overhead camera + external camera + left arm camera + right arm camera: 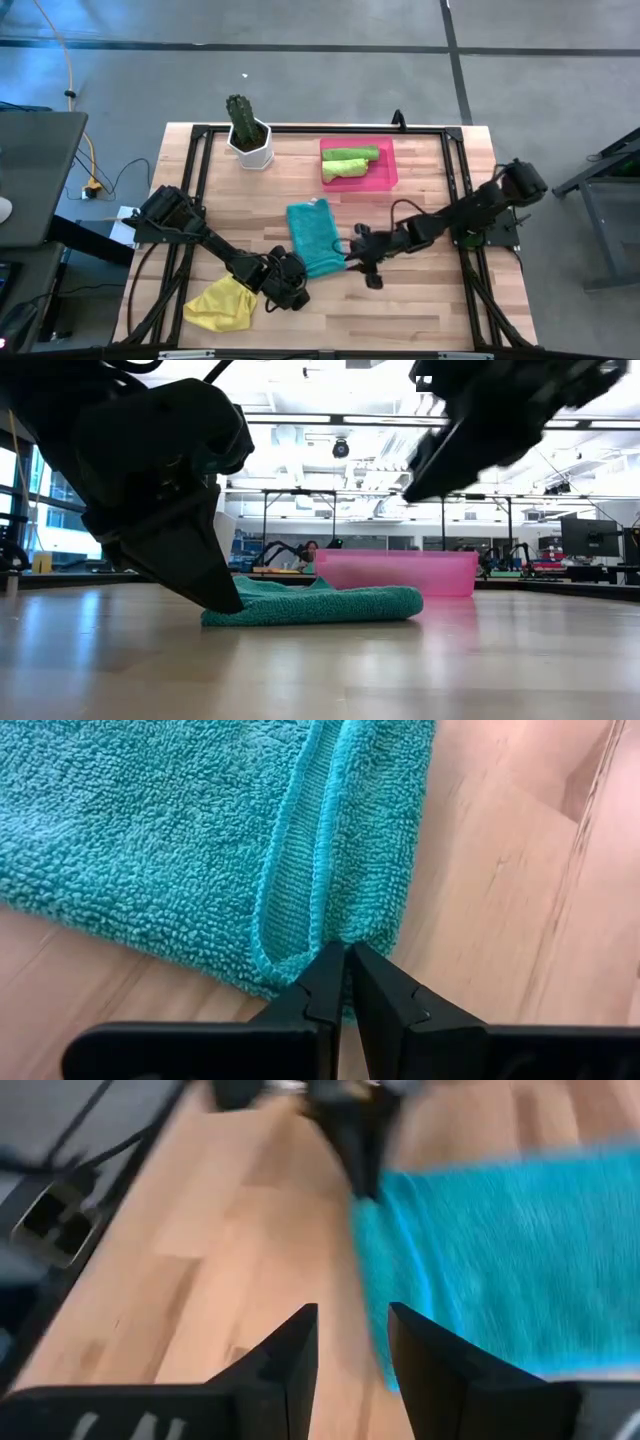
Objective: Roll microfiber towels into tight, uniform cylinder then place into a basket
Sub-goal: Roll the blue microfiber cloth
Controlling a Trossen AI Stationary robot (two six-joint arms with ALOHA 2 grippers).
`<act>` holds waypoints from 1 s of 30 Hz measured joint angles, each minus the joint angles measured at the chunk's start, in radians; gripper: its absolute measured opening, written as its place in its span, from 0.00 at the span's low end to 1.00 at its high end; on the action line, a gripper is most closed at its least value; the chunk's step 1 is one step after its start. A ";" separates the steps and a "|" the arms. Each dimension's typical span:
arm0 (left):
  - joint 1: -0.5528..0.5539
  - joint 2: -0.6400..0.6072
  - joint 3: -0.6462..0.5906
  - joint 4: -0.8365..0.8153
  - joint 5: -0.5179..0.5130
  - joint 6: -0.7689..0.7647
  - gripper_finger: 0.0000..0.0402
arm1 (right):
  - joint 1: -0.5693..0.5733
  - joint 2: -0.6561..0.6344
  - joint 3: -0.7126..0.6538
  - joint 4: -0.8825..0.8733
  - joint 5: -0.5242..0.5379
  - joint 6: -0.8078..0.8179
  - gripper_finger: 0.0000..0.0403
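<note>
A teal towel [312, 235] lies folded on the table's middle, and also shows in the low view [320, 605]. My left gripper [347, 958] is down at the towel's near edge, shut, with its tips on the table [225, 603]. My right gripper [352, 1330] is open and empty. It hovers above the table by the towel's near right corner [356, 258]. A yellow towel [222, 303] lies crumpled at the near left. The pink basket [385, 178] at the far middle holds two rolled lime green towels [348, 162]. My left gripper pinches the teal towel's hemmed edge [320, 932] at the towel's near end, between its two fingertips. One hem folds over beside another there. The fingers slant down from the table's near left. The towel lies flat and slack on the table.
A white pot with a cactus [248, 135] stands at the far left. A black frame [300, 130] runs along the table's edges. Bare wood lies near my grippers and at the table's right.
</note>
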 joint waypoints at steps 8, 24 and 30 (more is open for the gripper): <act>0.000 0.002 -0.001 0.012 -0.014 0.000 0.05 | 0.102 0.108 0.001 0.104 0.221 -0.307 0.29; 0.002 0.003 -0.002 0.022 -0.014 -0.001 0.05 | 0.098 0.271 0.000 0.230 0.349 -0.351 0.43; 0.002 0.003 -0.002 0.022 -0.014 -0.001 0.05 | 0.072 0.271 0.000 0.149 0.303 -0.328 0.44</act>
